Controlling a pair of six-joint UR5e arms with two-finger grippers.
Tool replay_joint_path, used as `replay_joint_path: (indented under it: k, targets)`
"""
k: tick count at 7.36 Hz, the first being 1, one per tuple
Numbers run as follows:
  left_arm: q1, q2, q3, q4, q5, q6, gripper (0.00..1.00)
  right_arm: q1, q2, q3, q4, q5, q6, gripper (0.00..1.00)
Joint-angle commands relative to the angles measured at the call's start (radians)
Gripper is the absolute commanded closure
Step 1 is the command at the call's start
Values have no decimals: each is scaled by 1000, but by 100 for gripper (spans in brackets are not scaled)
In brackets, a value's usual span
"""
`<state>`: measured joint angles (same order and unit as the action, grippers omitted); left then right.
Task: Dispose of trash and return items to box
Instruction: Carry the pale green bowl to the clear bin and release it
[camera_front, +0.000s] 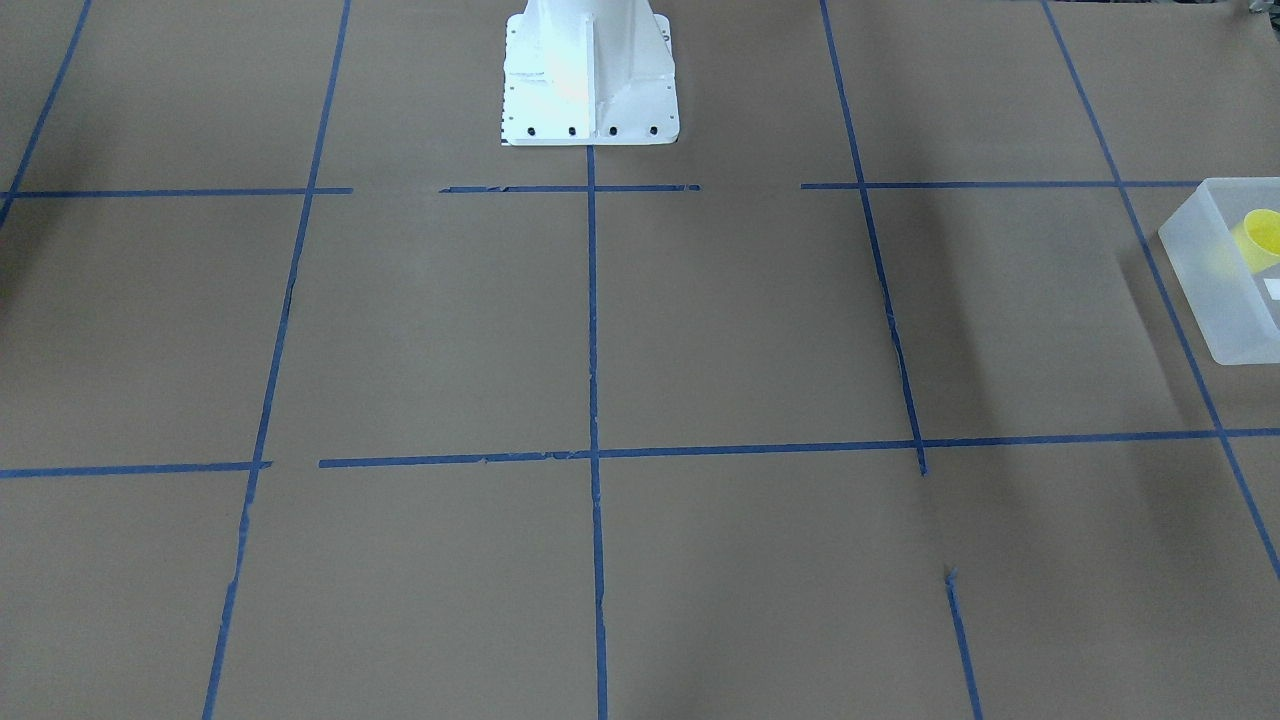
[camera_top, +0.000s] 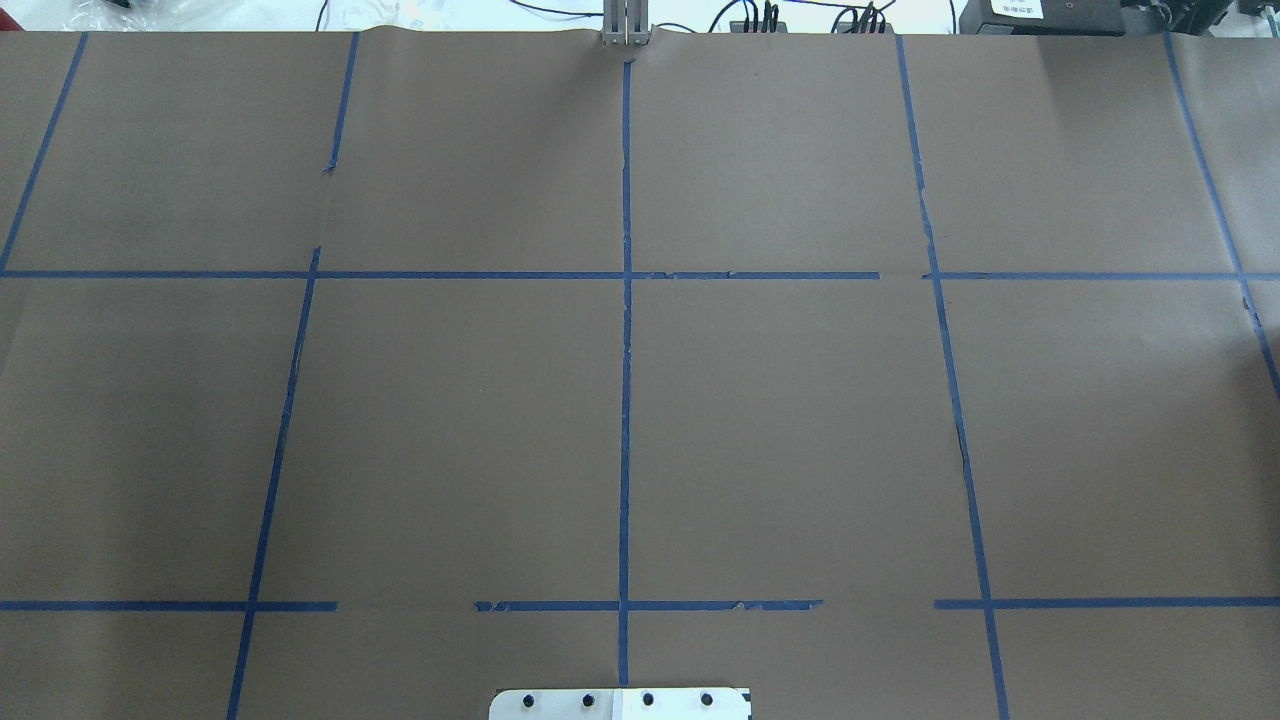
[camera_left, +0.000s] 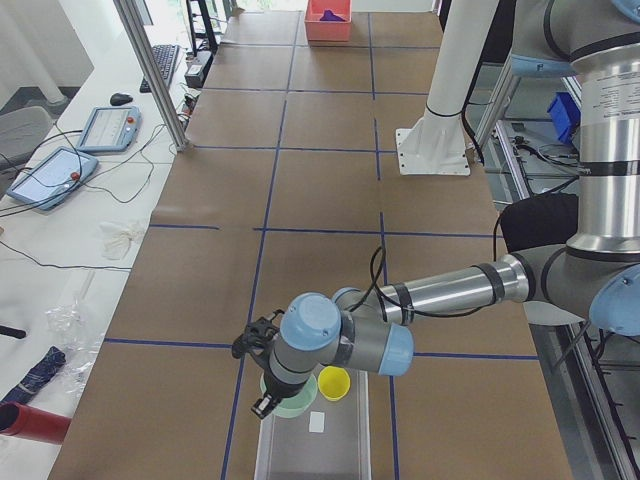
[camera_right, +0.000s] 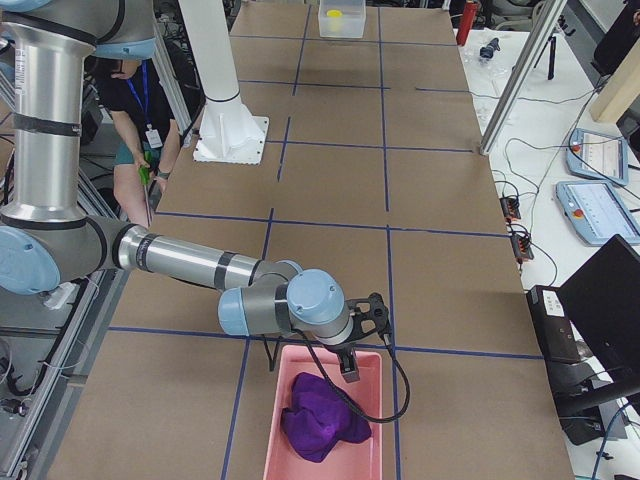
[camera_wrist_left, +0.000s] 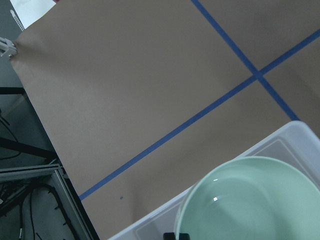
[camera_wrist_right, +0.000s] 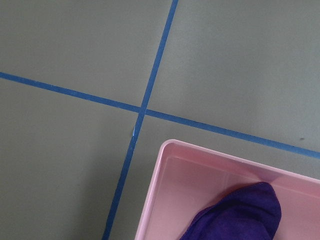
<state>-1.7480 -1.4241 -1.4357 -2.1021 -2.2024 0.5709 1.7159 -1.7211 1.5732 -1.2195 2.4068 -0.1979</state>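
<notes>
While the cup (camera_left: 334, 382) lies in the box (camera_left: 305, 455) below the bowl (camera_left: 296, 406), low centre of the left view, the left gripper (camera_left: 264, 404), above them, is nearly shut, and I cannot tell whether the right gripper (camera_right: 350, 372) is wide or narrow; returning looks nearly done, so the next move is probably to release the bowl.

Middle of the brown-paper table (camera_front: 740, 330) is wide open in the front-facing view, with just the white pedestal (camera_front: 590, 75) planted at 12 o'clock. The box (camera_front: 1215, 300) sits at 3 o'clock, with the yellow cup (camera_front: 1260, 238) eating its room and the mint bowl (camera_wrist_left: 250, 200) still held above it. Far end, the pink bin (camera_wrist_right: 200, 195) is half stuffed with purple cloth (camera_right: 320, 420).
</notes>
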Motion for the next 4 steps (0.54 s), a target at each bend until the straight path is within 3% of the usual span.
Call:
replay_joint_path:
  k: [1,4]
  targets:
    - [2,74,117,-274,0,-99,100,-2,0,-1,3,0,0,0]
    - [8,77,156,-299,1,-105,99,-9,0,-1,6,-2,0,0]
